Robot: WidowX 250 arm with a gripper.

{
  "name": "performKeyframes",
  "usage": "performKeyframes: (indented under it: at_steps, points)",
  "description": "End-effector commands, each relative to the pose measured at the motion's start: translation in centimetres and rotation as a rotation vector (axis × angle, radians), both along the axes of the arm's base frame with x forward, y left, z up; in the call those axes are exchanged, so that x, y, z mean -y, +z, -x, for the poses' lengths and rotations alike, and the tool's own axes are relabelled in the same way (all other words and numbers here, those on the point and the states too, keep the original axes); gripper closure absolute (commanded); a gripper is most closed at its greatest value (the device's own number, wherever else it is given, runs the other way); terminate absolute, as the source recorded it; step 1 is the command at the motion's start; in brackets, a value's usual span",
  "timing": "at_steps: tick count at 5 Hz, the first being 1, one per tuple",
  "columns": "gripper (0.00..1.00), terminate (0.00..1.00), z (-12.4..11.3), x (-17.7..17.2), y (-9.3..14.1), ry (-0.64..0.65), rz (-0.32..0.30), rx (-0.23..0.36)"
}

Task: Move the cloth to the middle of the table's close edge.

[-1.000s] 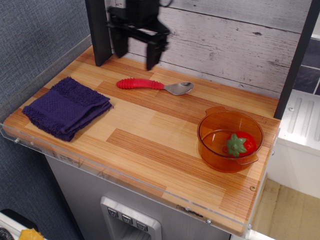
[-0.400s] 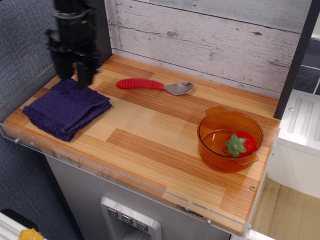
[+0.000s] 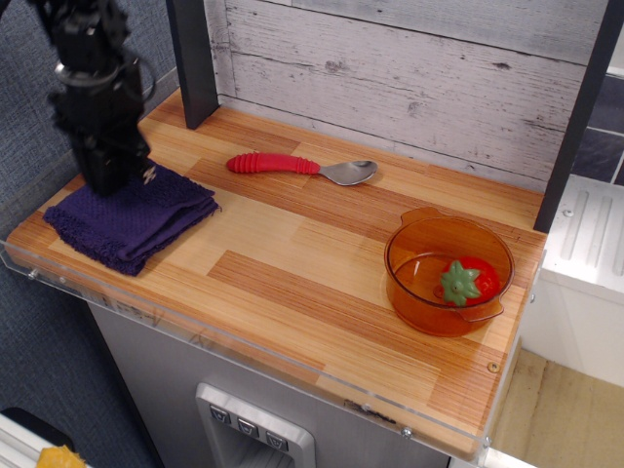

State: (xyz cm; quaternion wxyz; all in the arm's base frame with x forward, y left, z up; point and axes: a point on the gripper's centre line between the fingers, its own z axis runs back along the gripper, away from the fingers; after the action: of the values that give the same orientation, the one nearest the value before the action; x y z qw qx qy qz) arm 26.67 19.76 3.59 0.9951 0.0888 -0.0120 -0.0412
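The dark purple cloth [image 3: 146, 219] lies folded at the left end of the striped wood-look table [image 3: 292, 263], near its close edge. My black gripper [image 3: 105, 180] points down over the cloth's far left part, its tips at or just above the fabric. Its fingers overlap into one dark block, so I cannot tell whether they stand apart. It hides the cloth's far left corner.
A red-handled spoon [image 3: 292, 166] lies at the back middle. An orange bowl [image 3: 405, 283] holding a toy strawberry [image 3: 470, 281] stands at the right. Black posts stand at the back left [image 3: 192, 58] and back right [image 3: 575, 117]. A plank wall runs behind.
The gripper has swung from the back middle, above the spoon's handle, leftward and down to the cloth's far left part. The cloth, spoon and bowl have not moved.
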Motion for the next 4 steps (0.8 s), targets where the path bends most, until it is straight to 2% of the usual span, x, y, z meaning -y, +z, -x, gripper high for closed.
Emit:
performKeyframes:
  at_steps: [1, 2, 3, 4]
  points:
    - [1.0, 0.0, 0.8, -0.6, -0.8, -0.027, 0.017, 0.021]
    - [1.0, 0.0, 1.0, 1.2, -1.2, -0.052, 0.016, 0.031]
    - [1.0, 0.0, 1.3, 2.2, -1.3, 0.037, 0.118, 0.043]
    - [1.0, 0.0, 1.3, 4.0, -1.3, 0.036, 0.196, 0.041]
